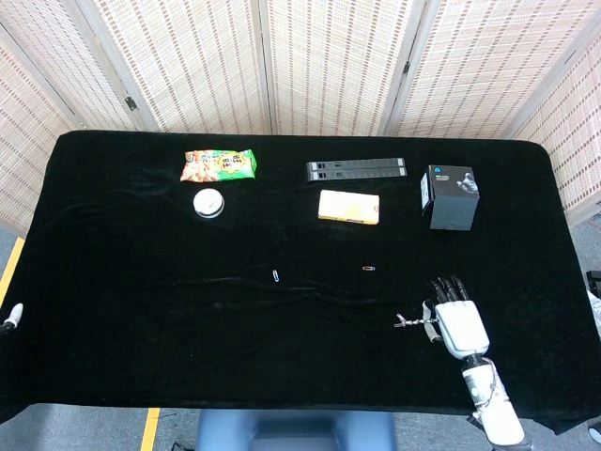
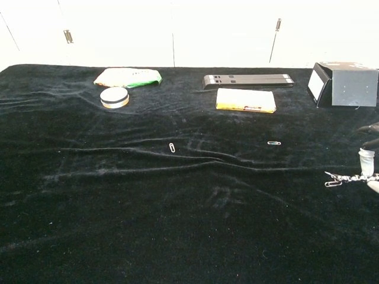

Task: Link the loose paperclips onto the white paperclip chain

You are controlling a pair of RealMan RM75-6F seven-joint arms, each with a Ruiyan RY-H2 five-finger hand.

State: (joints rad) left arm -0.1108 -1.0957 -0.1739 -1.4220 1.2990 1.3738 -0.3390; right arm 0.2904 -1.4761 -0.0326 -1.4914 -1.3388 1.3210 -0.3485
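From the head view, the white-and-black right hand (image 1: 455, 318) rests low on the black velvet-covered table (image 1: 141, 244), palm down with its dark fingers extended toward the far edge. A short white paperclip chain (image 1: 414, 321) sticks out from its thumb side toward the robot's left and seems pinched there, though the contact itself is too small to read. The nearer loose paperclip, small with a reddish tint (image 1: 368, 269), lies ahead of the hand and to its left, long axis across the table. A second loose clip, silvery (image 1: 275, 275), sits further left, angled roughly front to back. The left hand (image 1: 11, 316) barely shows at the table's left edge; whether it is open cannot be told. I judge the right hand much nearer both clips

In the chest view, only a sliver of the right hand (image 2: 368, 163) enters at the right border, the chain (image 2: 337, 179) trailing leftward from it just above the cloth. The reddish clip (image 2: 273, 143) lies beyond and left of the chain's free end, the silvery one (image 2: 172, 147) well apart further left
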